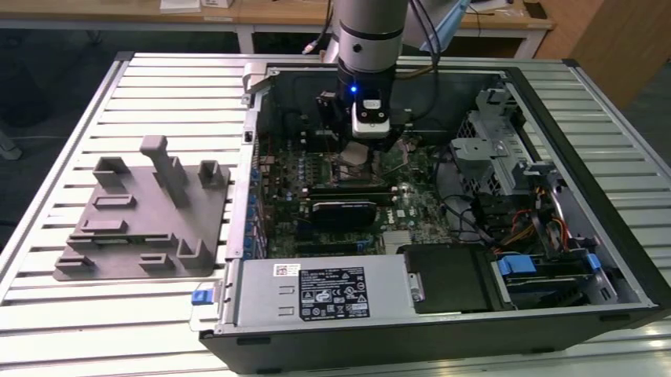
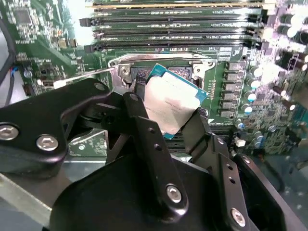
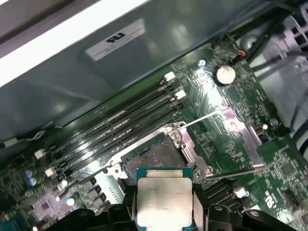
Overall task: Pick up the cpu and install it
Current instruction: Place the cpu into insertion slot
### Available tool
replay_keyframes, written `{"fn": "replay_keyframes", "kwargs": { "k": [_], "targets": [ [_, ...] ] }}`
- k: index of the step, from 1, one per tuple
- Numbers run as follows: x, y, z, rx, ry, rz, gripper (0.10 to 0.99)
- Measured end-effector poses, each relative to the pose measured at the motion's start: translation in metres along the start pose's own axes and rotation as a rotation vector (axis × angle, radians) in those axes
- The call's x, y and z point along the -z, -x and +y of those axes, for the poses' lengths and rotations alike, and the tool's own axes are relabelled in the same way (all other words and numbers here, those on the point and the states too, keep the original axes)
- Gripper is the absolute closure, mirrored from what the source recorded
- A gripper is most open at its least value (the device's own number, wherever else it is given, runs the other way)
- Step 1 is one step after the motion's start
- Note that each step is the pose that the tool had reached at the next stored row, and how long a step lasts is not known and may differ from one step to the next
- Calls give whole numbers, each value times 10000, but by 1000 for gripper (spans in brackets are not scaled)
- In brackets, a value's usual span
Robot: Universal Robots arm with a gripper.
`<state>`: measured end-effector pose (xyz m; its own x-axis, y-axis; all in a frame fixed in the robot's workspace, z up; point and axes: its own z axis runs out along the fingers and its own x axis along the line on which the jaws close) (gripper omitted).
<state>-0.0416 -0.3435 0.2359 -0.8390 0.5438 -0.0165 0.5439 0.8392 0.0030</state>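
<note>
The cpu (image 2: 171,103) (image 3: 164,199) is a flat square chip with a silvery top and a thin teal rim. My gripper (image 2: 168,114) (image 3: 164,211) is shut on it, one black finger (image 2: 139,113) against each of two opposite edges. It hangs slightly tilted, just above and beside the open socket (image 3: 153,156) (image 2: 139,76) on the green motherboard (image 3: 226,96). The socket's load plate (image 3: 243,132) is swung open. In the exterior view my gripper (image 1: 360,153) reaches down into the open computer case (image 1: 587,86) over the middle of the board.
Memory slots (image 3: 120,127) (image 2: 173,24) run alongside the socket. The case holds a power supply (image 1: 314,292), drive cages (image 1: 504,149) and cables. A grey plastic tray with upright posts (image 1: 141,220) lies on the slatted table (image 1: 168,86) at the exterior view's left.
</note>
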Motion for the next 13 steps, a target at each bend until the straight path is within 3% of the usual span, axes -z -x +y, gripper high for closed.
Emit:
{"fn": "replay_keyframes", "kwargs": {
  "k": [13],
  "targets": [
    [-4, 0, 0, -1922, -33, -7, 545]
  ]
}}
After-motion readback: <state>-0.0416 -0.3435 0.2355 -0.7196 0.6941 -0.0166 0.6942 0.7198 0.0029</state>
